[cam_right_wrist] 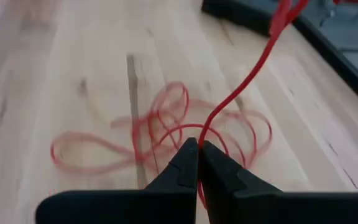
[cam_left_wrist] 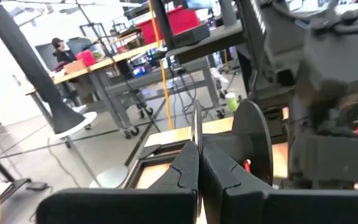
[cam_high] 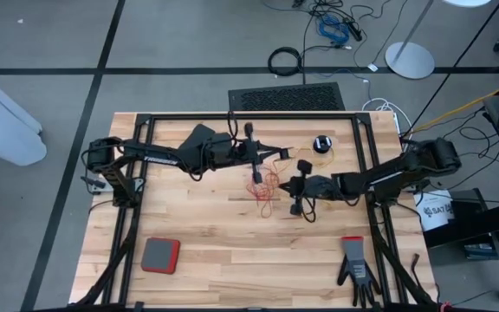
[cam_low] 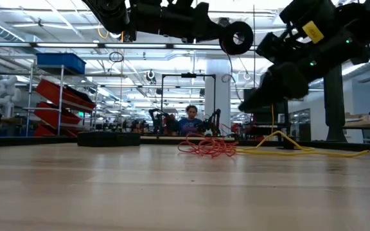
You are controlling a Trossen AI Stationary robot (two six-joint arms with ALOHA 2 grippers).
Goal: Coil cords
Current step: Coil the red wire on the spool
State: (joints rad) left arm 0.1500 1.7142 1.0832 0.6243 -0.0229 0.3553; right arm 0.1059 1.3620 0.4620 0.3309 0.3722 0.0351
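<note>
A small round black reel [cam_low: 239, 37] with a pale centre is held high above the table by my left gripper [cam_left_wrist: 198, 163], which is shut on it at mid-table [cam_high: 277, 154]. From it the reddish-orange cord [cam_right_wrist: 247, 74] runs down to my right gripper [cam_right_wrist: 199, 149], which is shut on the cord just above the table [cam_high: 282, 184]. The rest of that cord lies in a loose tangle [cam_high: 265, 186] on the wood. The yellow cord [cam_low: 300, 149] lies along the table, and its black reel [cam_high: 321, 144] rests flat at the far right. My left gripper pinches a thin upright rim of the reel [cam_left_wrist: 196, 127] between its two fingers, which point level from the table's left. The reel's round black face [cam_left_wrist: 257, 146] stands beside the fingers, lifted clear of the table. My right gripper pinches a single strand of the reddish-orange cord [cam_right_wrist: 202, 135] between its fingertips. It slants down from the table's right. The strand rises from the fingers toward the reel, and the loops beyond the fingers [cam_right_wrist: 166, 124] lie slack on the table.
A red and grey pad [cam_high: 159, 255] lies near the front left and a black glove with a red cuff [cam_high: 353, 264] near the front right. Black frame rails [cam_high: 366, 156] border the tabletop. A person sits at a bench far behind the table [cam_low: 190, 119].
</note>
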